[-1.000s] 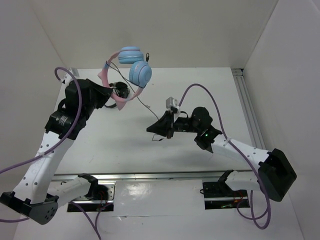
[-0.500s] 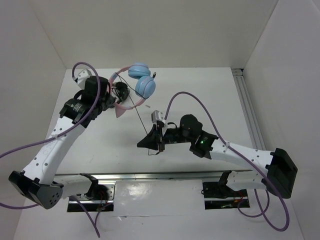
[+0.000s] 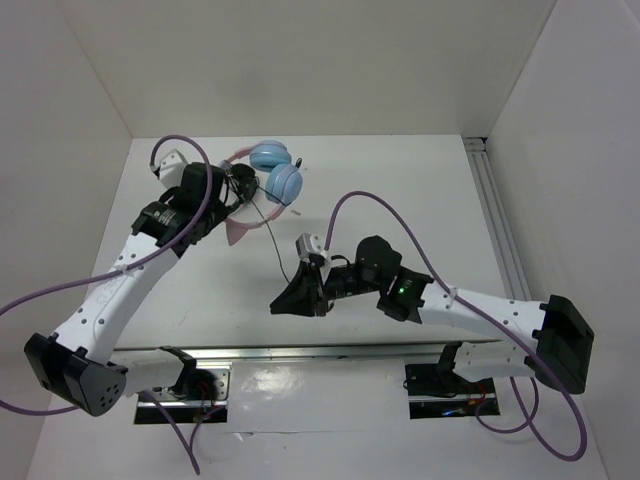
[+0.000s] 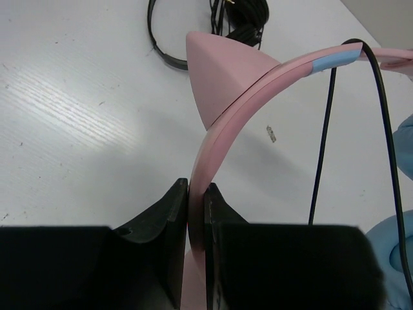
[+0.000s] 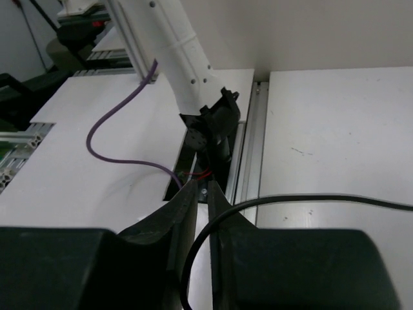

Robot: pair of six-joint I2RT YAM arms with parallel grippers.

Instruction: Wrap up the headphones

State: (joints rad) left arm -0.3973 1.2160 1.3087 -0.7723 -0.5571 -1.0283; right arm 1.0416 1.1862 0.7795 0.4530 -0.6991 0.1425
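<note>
The headphones have a pink cat-ear headband [image 3: 238, 222] and two light-blue ear cups [image 3: 284, 183], held up over the back left of the table. My left gripper [image 3: 230, 200] is shut on the headband; in the left wrist view the pink band [image 4: 219, 123] runs up from between the jaws [image 4: 197, 192] past a cat ear [image 4: 222, 77]. The thin black cable [image 3: 272, 240] runs from the headphones down to my right gripper [image 3: 284, 302]. In the right wrist view that gripper [image 5: 201, 188] is slightly open, with the cable [image 5: 310, 199] lying across its fingers.
Smaller all-black headphones [image 4: 213, 19] lie on the table just beyond the pink band, and they also show in the top view [image 3: 240, 180]. White walls enclose the table on the left, back and right. A metal rail [image 3: 492, 215] runs along the right edge.
My left gripper has carried the headphones lower. My right gripper has moved left and toward the near edge, pulling the cable along.
</note>
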